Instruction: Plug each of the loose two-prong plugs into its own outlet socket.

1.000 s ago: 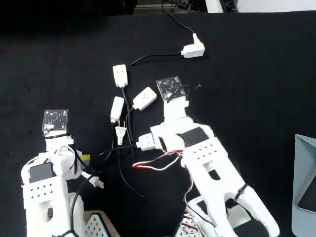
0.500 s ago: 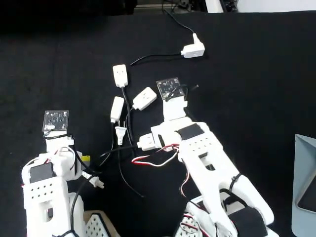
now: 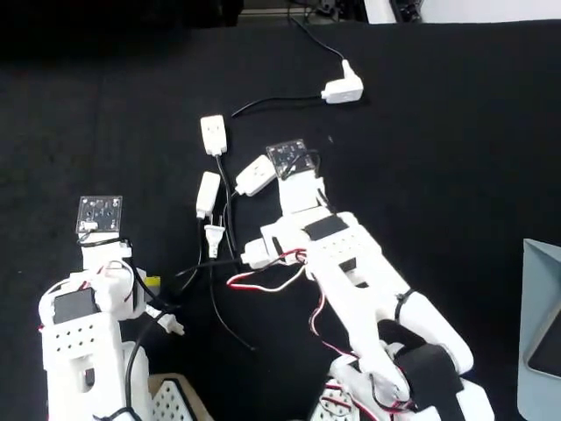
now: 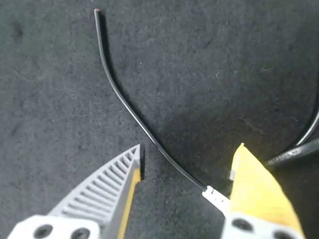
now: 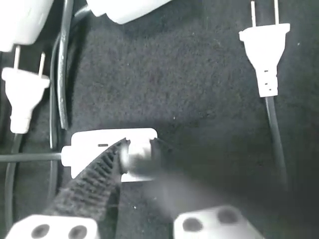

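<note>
Several white outlet sockets lie on the black cloth: one [image 3: 213,133], one [image 3: 208,192], one [image 3: 255,174] and a far one [image 3: 342,89]. My right gripper [image 3: 270,246] is shut on another white socket [image 3: 254,255]; in the right wrist view the gripper [image 5: 139,147] pinches the end of that socket [image 5: 94,147]. Two loose two-prong plugs lie on either side, one [image 5: 22,94] and one [image 5: 264,45]. In the high view one of these plugs [image 3: 213,235] shows. My left gripper [image 4: 190,149] stands open low over a thin black cable [image 4: 134,117] with a small white plug [image 4: 217,197] beside the yellow finger.
Black cables [image 3: 215,298] cross the cloth between the two arms. Another small plug [image 3: 173,325] lies by the left arm. A grey tray [image 3: 539,333] stands at the right edge. The cloth to the right of the right arm is bare.
My right arm has moved down a little, its wrist now close to the socket behind it. The left arm has not moved.
</note>
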You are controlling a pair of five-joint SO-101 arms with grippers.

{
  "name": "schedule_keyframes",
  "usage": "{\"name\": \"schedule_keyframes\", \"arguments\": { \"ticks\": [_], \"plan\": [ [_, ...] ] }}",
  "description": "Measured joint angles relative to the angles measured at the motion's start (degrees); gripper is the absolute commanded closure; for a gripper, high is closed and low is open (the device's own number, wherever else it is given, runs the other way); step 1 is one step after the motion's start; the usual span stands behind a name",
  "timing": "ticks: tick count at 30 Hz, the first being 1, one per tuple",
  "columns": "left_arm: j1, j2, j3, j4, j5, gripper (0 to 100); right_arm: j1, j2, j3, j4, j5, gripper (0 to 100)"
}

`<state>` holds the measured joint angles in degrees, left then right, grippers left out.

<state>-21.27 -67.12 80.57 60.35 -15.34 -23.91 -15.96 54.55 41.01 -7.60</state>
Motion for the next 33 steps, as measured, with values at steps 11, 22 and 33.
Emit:
{"name": "schedule_keyframes", "arguments": {
  "ticks": [11, 22, 33],
  "plan": [
    [0.0, 0.0, 0.0, 0.0, 0.0, 71, 8.4, -11.5, -6.3, 6.3, 2.5, 98.6],
    [0.0, 0.0, 0.0, 0.0, 0.0, 71, 18.2, -14.2, -18.1, 6.3, -0.1, 98.5],
    [0.0, 0.0, 0.1, 0.0, 0.0, 71, 29.8, 6.0, -25.4, -8.8, -9.7, 98.5]
  ]
}}
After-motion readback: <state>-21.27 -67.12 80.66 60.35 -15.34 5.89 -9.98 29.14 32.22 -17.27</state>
